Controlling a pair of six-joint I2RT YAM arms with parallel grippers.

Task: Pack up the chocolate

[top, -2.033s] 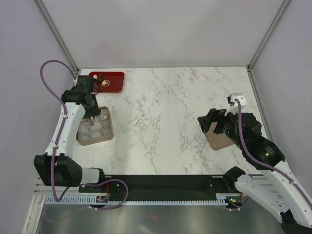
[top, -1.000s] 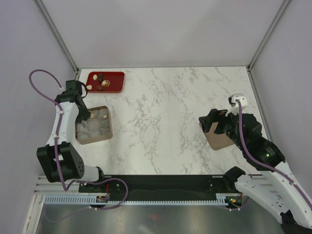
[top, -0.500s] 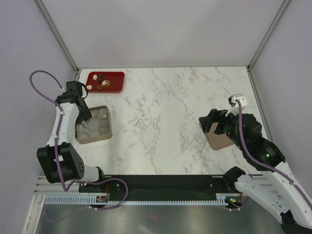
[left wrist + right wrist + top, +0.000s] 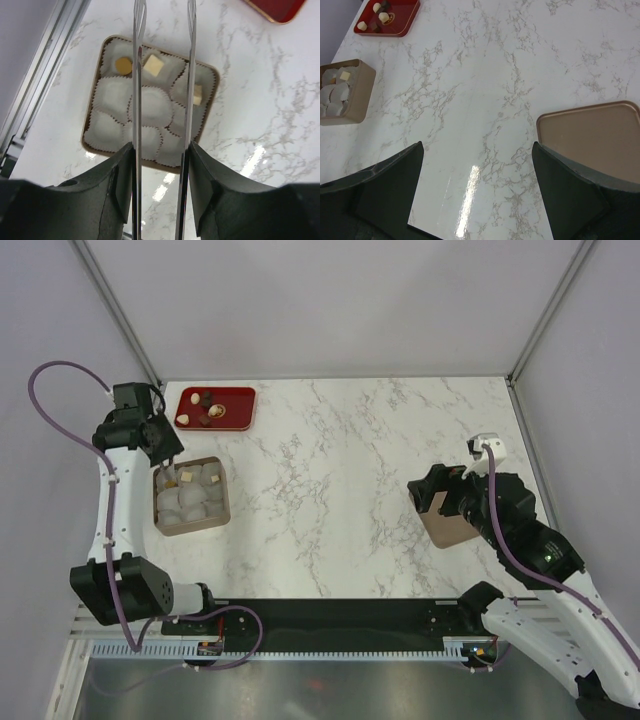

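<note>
**Fetching the next piece from the red tray**

Nearest, the right end effector (image 4: 477, 170) hangs spread wide and empty above the box lid (image 4: 592, 135) (no part to play yet, I judge). Across the tabletop (image 4: 340, 470), the left end effector (image 4: 164, 20) hovers over the paper-cupped box (image 4: 93, 100), fingers parted with nothing between them. Three chocolates (image 4: 153, 65) sit in its far cups. Beyond, the red tray (image 4: 238, 398) carries more pieces (image 4: 205, 410), close together. The next reach should probably single out an outer piece, straddle it squarely and close gently, so neighbours are not nudged.
</note>
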